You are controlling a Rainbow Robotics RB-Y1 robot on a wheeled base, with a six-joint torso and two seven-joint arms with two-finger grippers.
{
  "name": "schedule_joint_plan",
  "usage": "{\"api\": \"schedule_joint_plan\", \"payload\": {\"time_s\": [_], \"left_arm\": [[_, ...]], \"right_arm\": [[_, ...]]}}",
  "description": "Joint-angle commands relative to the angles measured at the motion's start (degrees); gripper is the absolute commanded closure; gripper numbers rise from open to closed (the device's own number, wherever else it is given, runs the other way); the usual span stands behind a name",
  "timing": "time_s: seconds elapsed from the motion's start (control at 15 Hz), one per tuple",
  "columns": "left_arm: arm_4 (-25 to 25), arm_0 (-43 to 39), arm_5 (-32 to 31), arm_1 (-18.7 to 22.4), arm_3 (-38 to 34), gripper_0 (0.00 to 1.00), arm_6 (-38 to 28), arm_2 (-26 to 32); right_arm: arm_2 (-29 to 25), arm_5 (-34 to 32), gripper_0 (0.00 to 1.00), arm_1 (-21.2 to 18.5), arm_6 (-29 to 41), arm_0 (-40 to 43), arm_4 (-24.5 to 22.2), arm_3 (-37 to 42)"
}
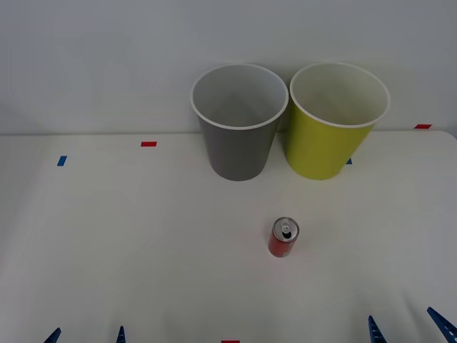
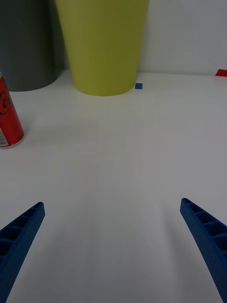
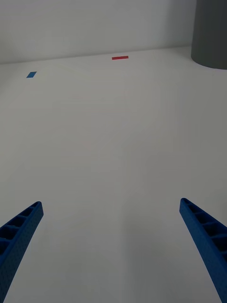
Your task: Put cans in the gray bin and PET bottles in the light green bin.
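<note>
Front view, stock on white table [image 1: 107, 236]: gray bin [image 1: 238, 146] and light green bin [image 1: 328, 146], upright, just beside each other at far edge, mouths up to take drops. Red can [image 1: 283, 239] upright, near of the bins, between them, untouched. Right gripper [image 1: 410, 330] at near right, fingers spread, empty, closer to the can, likely the one to fetch it. Left gripper [image 1: 87, 334] at near left, released, idle
</note>
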State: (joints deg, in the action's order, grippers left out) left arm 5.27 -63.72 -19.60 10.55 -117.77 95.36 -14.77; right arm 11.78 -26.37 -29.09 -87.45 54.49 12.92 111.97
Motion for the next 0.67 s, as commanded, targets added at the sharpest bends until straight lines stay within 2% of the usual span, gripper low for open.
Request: {"api": "schedule_joint_plan", "payload": {"time_s": [0.07,0.67], "left_arm": [[0.0,0.0,0.0,0.0,0.0,0.0,0.0,0.0],[0.0,0.0,0.0,0.0,0.0,0.0,0.0,0.0]], "right_arm": [[0.0,0.0,0.0,0.0,0.0,0.0,0.0,0.0],[0.0,0.0,0.0,0.0,0.0,0.0,0.0,0.0]]}}
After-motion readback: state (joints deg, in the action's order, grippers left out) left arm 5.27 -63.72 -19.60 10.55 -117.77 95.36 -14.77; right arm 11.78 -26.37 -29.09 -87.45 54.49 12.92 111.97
